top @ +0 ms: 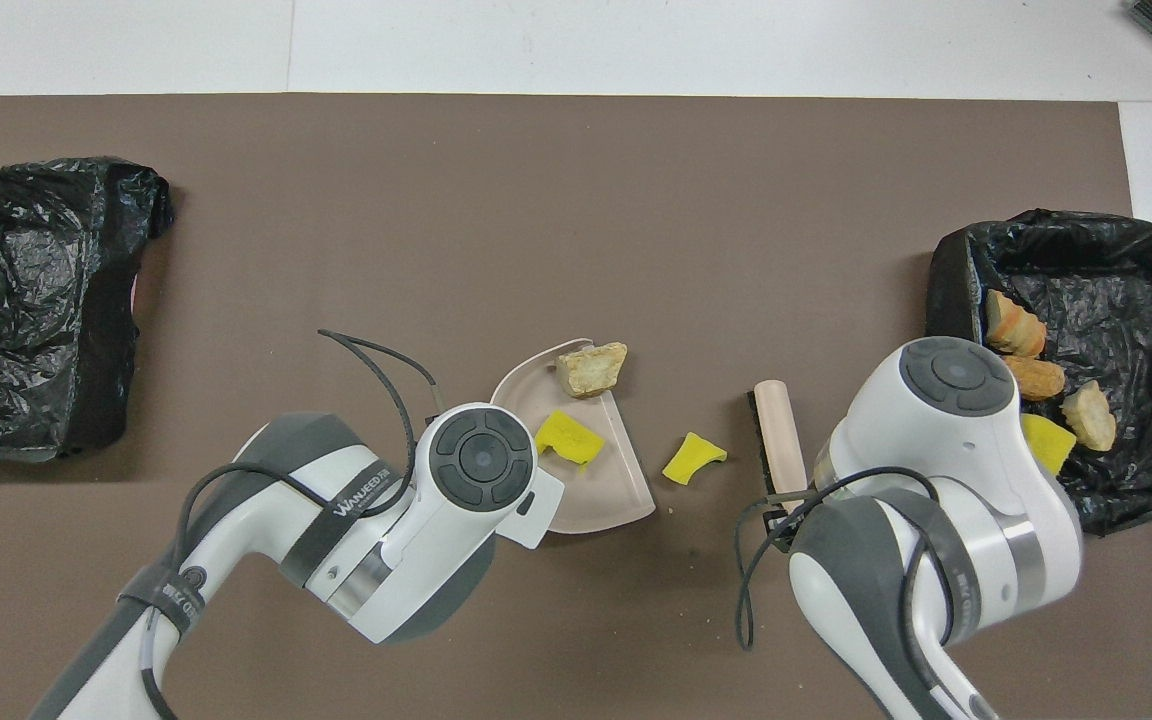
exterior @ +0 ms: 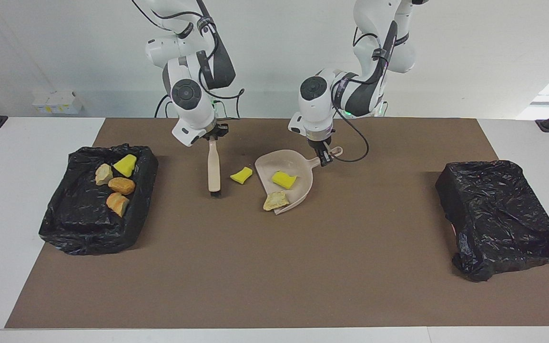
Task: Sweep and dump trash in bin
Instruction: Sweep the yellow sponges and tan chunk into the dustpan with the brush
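Note:
My right gripper (exterior: 213, 136) is shut on the handle of the beige brush (exterior: 213, 166), which hangs bristles-down above the mat (top: 774, 440). Between the brush and the dustpan lies a loose yellow trash piece (exterior: 241, 175) (top: 693, 458). The left gripper (exterior: 323, 157) is shut on the handle of the beige dustpan (exterior: 303, 171) (top: 606, 490). One yellow piece (exterior: 284, 179) (top: 568, 440) sits in the pan. A tan lump (exterior: 275, 200) (top: 591, 367) rests at its lip. The bin (exterior: 88, 238) (top: 951, 300) at the right arm's end holds several pieces.
A second box wrapped in a black bag (exterior: 498, 214) (top: 26, 300) stands at the left arm's end of the brown mat (exterior: 274, 276). White tabletop borders the mat. In the overhead view both arms cover their own grippers.

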`<state>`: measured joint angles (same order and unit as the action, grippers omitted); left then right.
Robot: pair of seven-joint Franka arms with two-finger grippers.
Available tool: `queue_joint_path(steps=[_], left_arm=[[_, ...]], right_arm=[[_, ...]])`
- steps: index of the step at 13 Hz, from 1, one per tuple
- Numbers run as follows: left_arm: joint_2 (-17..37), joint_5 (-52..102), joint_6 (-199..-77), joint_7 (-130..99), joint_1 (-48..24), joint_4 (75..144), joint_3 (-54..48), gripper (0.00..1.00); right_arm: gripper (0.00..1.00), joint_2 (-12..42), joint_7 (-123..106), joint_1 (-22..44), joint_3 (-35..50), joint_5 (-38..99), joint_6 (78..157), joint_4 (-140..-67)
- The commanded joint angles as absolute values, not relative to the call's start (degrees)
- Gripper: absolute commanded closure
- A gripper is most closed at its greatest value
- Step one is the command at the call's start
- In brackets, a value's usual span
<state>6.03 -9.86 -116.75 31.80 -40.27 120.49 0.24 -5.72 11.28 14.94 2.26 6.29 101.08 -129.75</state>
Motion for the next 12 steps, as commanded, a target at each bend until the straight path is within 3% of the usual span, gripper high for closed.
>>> queue_joint_path(steps=[1,5,9,12], left_arm=[[4.0,-12.7,-116.3,32.2,-42.5,123.0,0.4,1.0],[1.9,-13.4,-115.9,32.1,-44.7,125.6,0.4,1.0],[1.6,-13.4,-116.3,32.0,-45.1,126.4,0.3,1.0],[1.8,-13.4,-117.1,32.0,-44.7,126.4,0.3,1.0]], right_arm=[[1.0,-8.7,15.7,16.1,3.3,6.1,107.8,-135.4],[1.0,-5.0,17.4,22.1,3.4,11.1,115.7,-134.7],[1.0,-2.4,14.6,28.4,3.5,18.2,116.7,-131.5],[1.0,-2.0,7.8,28.8,3.5,23.2,116.7,-130.3]])
